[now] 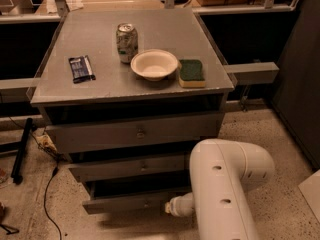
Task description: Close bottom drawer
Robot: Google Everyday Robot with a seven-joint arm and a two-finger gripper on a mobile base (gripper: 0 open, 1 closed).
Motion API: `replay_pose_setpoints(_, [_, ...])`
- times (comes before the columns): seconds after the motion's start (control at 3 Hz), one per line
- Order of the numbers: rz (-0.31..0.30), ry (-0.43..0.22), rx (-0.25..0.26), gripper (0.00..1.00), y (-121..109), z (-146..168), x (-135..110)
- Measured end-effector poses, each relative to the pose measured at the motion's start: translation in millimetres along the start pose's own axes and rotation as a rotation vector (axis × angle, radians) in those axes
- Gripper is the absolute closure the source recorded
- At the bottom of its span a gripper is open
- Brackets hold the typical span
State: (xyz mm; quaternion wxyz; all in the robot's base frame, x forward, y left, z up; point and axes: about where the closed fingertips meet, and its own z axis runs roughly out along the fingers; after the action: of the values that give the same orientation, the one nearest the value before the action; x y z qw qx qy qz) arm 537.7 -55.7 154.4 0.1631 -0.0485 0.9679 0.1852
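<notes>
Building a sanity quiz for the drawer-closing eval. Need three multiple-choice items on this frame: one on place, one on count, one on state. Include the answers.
1. Where is the green sponge?
A. right of the bowl
B. inside a drawer
C. on the floor

2. How many things are on the cabinet top?
A. two
B. four
C. six

3. The bottom drawer is:
A. flush shut
B. partly pulled out
C. taken out entirely

Answers:
1 A: it lies beside the bowl's right rim.
2 B: can, bowl, sponge, dark packet.
3 B: a dark gap shows above its front. The gripper is at the front's right end.
</notes>
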Motion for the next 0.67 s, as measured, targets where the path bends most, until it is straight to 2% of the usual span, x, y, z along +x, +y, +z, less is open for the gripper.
replay_pose_setpoints(0.33, [0.041,-0.019,-0.023,1.0,12.7,33.1,-24.1])
replay_pose_setpoints(0.67, [0.047,-0.033,-0.026,1.0,16.9,39.1,-31.6])
